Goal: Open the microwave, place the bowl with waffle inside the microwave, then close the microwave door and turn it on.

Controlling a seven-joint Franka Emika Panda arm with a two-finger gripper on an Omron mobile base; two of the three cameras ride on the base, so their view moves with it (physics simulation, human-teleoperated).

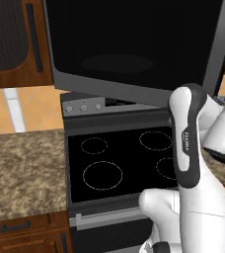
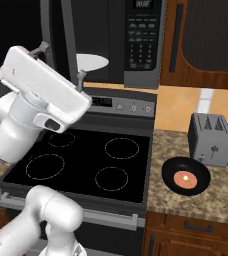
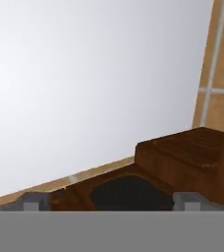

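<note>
1. I see the microwave door [image 1: 134, 49] swung open; the bowl [image 2: 186, 176] with the waffle [image 2: 184, 178] sits beside the toaster [image 2: 210, 138].
2. I cannot tell the pincer's [image 2: 61, 62] state.
3. My worry: the arm clips the open door while swinging toward the toaster.

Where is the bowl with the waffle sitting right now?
In the right base view, the bowl holding the waffle rests on the granite counter right of the stove, just in front of the toaster.

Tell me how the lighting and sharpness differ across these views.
Left base view: dull oval sheen on the microwave door's black glass. Right base view: evenly lit, crisp, the bowl and toaster casting almost no shadow. Hand view: a pale, featureless surface shading softly to grey.
</note>
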